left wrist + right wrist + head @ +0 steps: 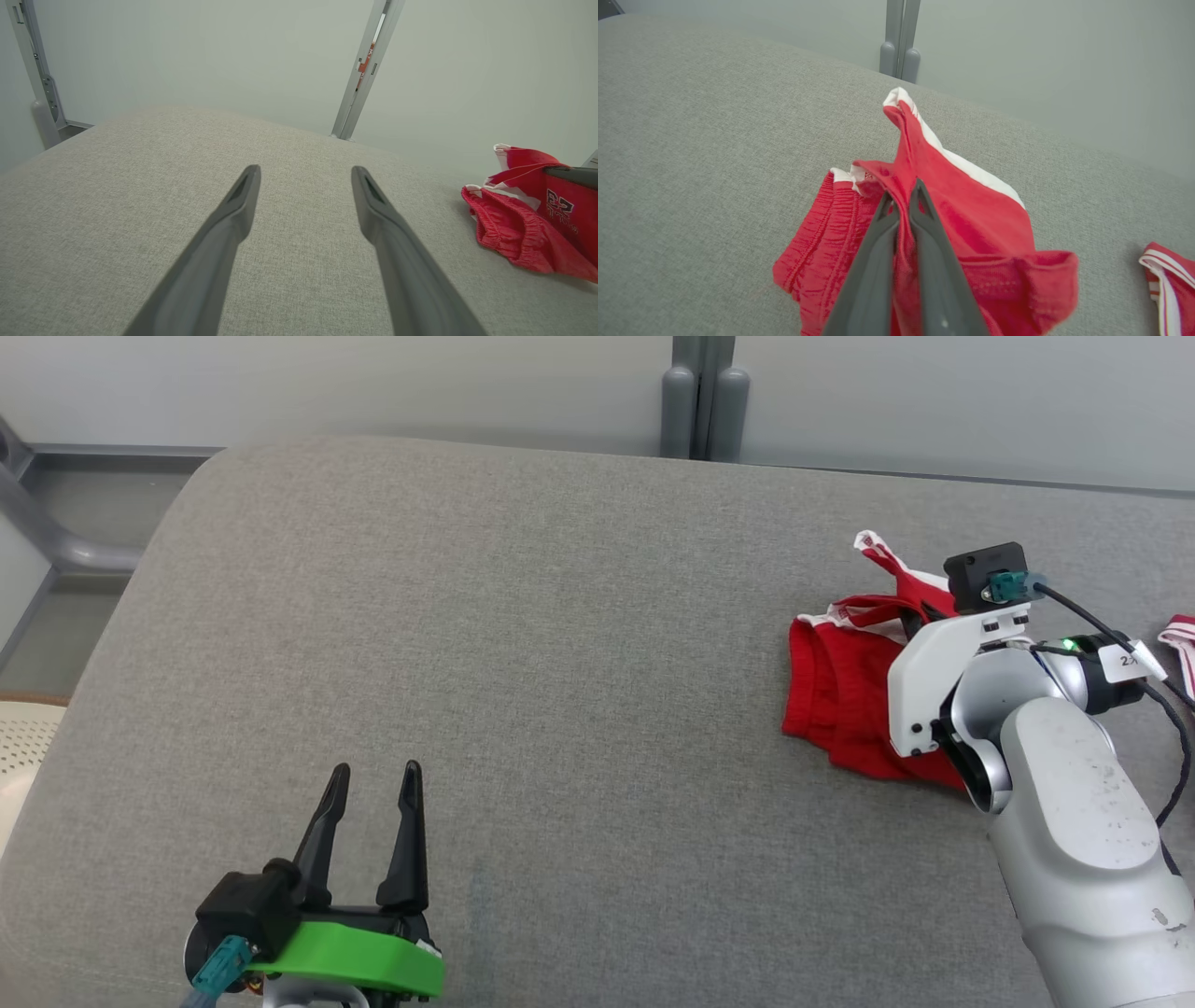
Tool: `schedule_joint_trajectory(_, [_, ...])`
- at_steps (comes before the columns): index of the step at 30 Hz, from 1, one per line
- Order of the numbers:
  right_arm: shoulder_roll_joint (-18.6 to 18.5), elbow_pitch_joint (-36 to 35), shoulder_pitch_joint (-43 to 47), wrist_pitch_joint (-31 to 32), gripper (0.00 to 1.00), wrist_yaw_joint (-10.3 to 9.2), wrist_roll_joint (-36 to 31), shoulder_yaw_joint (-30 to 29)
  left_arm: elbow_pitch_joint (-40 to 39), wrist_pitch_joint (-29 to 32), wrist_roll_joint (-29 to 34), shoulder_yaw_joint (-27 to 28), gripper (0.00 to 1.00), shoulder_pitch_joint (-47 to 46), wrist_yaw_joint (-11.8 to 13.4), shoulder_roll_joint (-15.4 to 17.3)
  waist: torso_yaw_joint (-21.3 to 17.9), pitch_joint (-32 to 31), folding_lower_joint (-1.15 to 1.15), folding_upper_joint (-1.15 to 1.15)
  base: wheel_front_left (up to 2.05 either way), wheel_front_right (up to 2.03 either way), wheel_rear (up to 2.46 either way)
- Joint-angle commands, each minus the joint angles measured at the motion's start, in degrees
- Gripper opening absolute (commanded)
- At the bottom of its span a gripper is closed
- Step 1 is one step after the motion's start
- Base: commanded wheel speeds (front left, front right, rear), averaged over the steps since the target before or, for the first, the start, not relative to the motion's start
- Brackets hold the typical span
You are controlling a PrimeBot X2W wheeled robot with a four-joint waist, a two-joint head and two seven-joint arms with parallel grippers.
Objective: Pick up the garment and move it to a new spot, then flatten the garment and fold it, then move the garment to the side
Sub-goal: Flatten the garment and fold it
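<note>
The right gripper has its two dark fingers pressed together on a pinch of the red garment. The cloth is caught between them just below the tips. From that pinch a fold of the fabric rises off the grey cushion, and a white-trimmed edge peaks beyond the fingertips. The rest of the garment lies bunched on the cushion's right-hand part, with a gathered elastic band along the side facing the cushion's middle. In the left wrist view a dark printed emblem shows on the raised red panel.

In the head view the pale right forearm reaches in from the cushion's near right corner. Its white wrist bracket covers most of the fingers there. A second scrap of red cloth with white stripes lies on the cushion at its right edge, apart from the garment.

Over the cushion's near left part, well apart from the garment, is the left gripper. Its fingers are spread with only bare grey weave between them. It does not touch the cushion. A bright green bracket sits at its wrist. Beyond the cushion's far edge, a grey post stands against pale wall panels.
</note>
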Motion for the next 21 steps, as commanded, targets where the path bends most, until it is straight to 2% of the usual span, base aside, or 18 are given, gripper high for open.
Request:
schedule_joint_trajectory(1, [0.2, 0.7, -0.9, -0.8, 0.00, -0.12, -0.8, -0.4, 0.2, -0.2, -0.1, -0.1, 1.00, -1.0, 0.2, 0.1, 1.0, 0.8, 0.00, 0.00, 0.00, 0.00, 0.00])
schedule_joint_trajectory(8, [2.7, 4.9, -3.0, -2.5, 0.00, -0.12, -2.7, -0.7, 0.3, -0.2, -0.4, -0.1, 1.00, -1.2, 0.3, 0.1, 2.4, 1.7, 0.00, 0.00, 0.00, 0.00, 0.00])
schedule_joint_trajectory(12, [4.0, 8.2, -3.8, -2.5, 0.00, -0.12, -1.2, 1.0, 0.4, -0.2, -0.5, -0.1, 1.00, -1.4, 0.3, 0.1, 2.8, 2.1, 0.00, 0.00, 0.00, 0.00, 0.00])
schedule_joint_trajectory(13, [4.1, 8.6, -4.0, -2.8, 0.33, -0.12, -0.8, 1.5, 0.4, -0.2, -0.5, -0.2, 1.00, -1.4, 0.3, 0.1, 2.8, 2.1, 0.00, 0.00, 0.00, 0.00, 0.00])
schedule_joint_trajectory(14, [4.2, 9.0, -4.4, -3.6, 1.00, -0.12, 0.0, 2.0, 0.5, -0.2, -0.5, -0.2, 1.00, -1.4, 0.3, 0.1, 2.9, 2.2, 0.00, 0.00, 0.00, 0.00, 0.00])
schedule_joint_trajectory(17, [4.9, 8.5, -5.0, -5.3, 1.00, -0.12, 4.7, 3.9, 0.5, -0.2, -0.6, -0.2, 1.00, -1.3, 0.4, 0.1, 2.8, 2.0, 0.00, 0.00, 0.00, 0.00, 0.00])
schedule_joint_trajectory(21, [4.2, 4.3, -6.1, -8.1, 1.00, -0.12, 10.1, 5.5, 0.4, -0.2, -0.5, 0.4, 1.00, -0.6, 0.6, 0.1, 2.0, 1.5, 0.00, 0.00, 0.00, 0.00, 0.00])
